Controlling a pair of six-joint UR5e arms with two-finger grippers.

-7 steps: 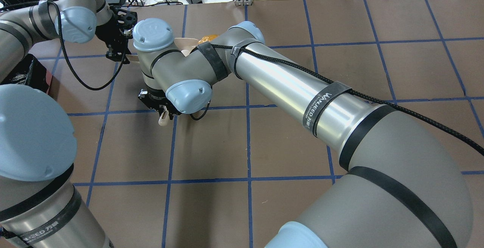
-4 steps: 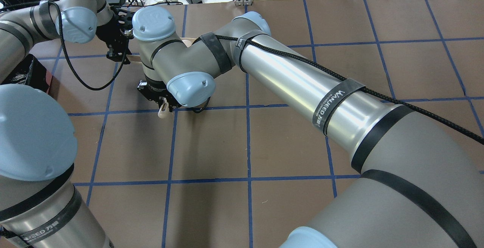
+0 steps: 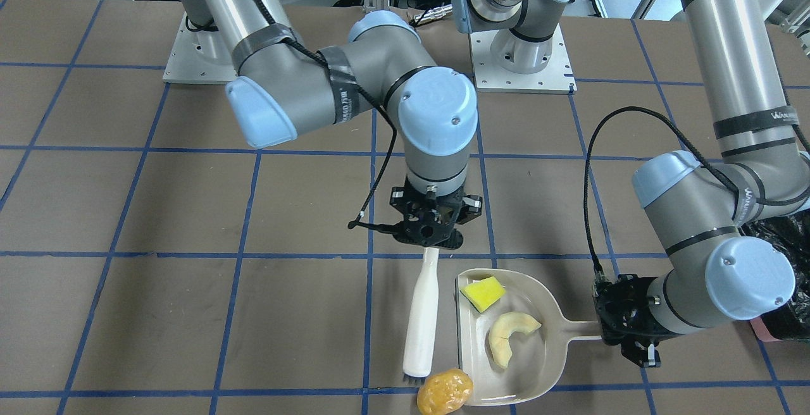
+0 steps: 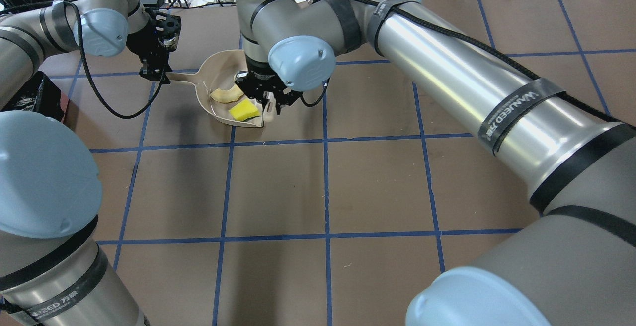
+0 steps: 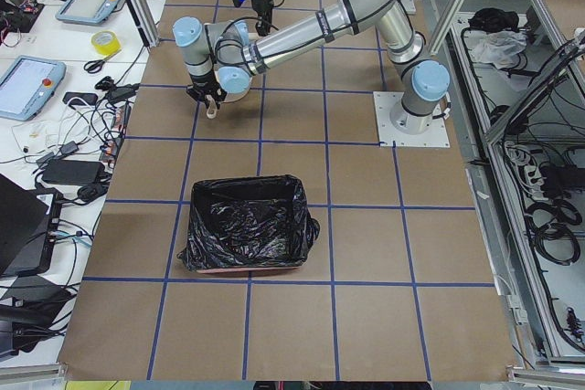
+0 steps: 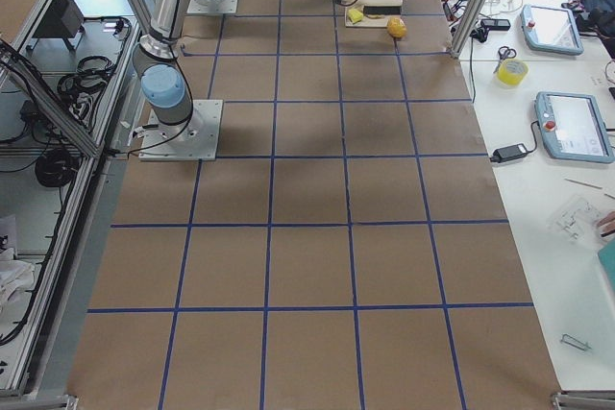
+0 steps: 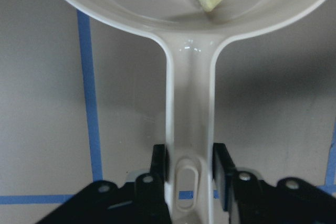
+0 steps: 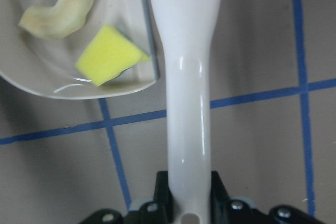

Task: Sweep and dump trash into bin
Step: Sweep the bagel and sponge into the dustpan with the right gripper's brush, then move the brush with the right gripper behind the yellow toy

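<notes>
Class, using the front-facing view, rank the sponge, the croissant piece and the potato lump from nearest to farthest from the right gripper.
From the right gripper, shut on the brush:
1. Sponge, in the dustpan, at the end toward the robot.
2. Croissant piece, mid-pan.
3. Potato lump, by the bristles at the pan's edge.

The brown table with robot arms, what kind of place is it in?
Most likely a robotics lab: silver-and-grey robot arms bolted to a brown table gridded with blue tape, with grey control tablets and black cables on a white bench alongside.
</notes>
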